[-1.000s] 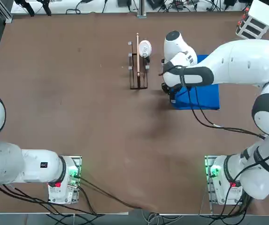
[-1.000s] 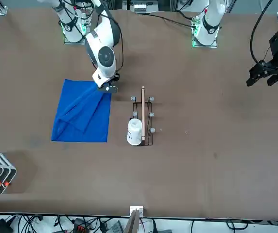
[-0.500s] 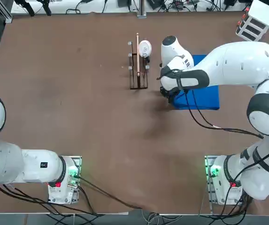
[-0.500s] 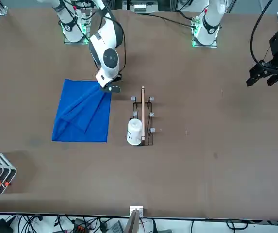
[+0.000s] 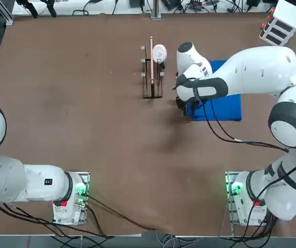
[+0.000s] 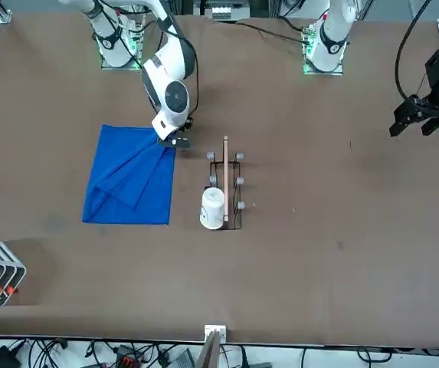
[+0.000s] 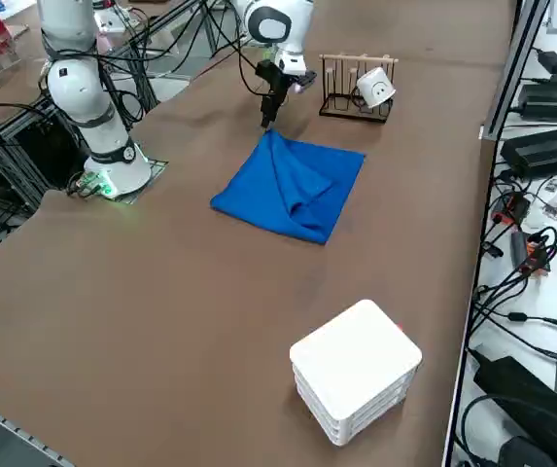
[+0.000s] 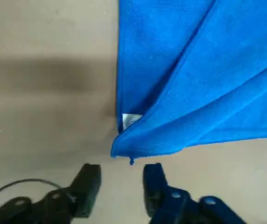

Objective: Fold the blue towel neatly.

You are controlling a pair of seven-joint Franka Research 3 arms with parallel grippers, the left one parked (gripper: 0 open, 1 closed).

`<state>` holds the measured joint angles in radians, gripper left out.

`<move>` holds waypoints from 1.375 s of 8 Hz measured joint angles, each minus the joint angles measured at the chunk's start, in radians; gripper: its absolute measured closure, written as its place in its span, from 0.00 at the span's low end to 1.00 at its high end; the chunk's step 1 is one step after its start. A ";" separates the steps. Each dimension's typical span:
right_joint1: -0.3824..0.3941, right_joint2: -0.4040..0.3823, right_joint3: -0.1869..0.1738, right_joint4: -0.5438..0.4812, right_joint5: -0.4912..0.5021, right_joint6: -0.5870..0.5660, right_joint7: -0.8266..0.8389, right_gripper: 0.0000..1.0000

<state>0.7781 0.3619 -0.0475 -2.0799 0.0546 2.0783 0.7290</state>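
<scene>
Because the bright royal-blue thin cloth towel (image 6: 131,176) already lies doubled over on the brown counter (image 6: 319,230), with a diagonal overlap ridge running across its upper layer, I judge one fold to be laid down and the corner set where it belongs. It rests flat on my right half of the counter, just beside the small dark wire-and-wood rack (image 5: 152,77) that carries a white cup (image 5: 159,52), but apart from it. My right gripper (image 8: 121,184) hangs just off the towel's near corner, the one where the small white tag (image 8: 131,119) peeks out between the layers. Its two fingers (image 8: 87,184) stand apart with a clear gap between them, and nothing sits in that gap: the corner's tip lies just ahead of the fingertips, not pinched and, as far as I can see, not touched. From the side, the gripper (image 7: 268,109) points down at the counter beside that corner. The layers do not line up squarely, so I judge another fold or some tidying may be needed for a neat result.
</scene>
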 joint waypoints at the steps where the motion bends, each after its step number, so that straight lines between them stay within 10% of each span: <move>1: -0.005 -0.001 -0.010 0.039 0.000 -0.047 0.003 0.17; 3: -0.069 -0.005 -0.029 0.143 -0.001 -0.143 0.003 0.00; 11: -0.401 0.063 -0.040 0.223 -0.016 0.058 0.178 0.11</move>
<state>0.3773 0.4253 -0.0870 -1.8567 0.0389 2.1366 0.9065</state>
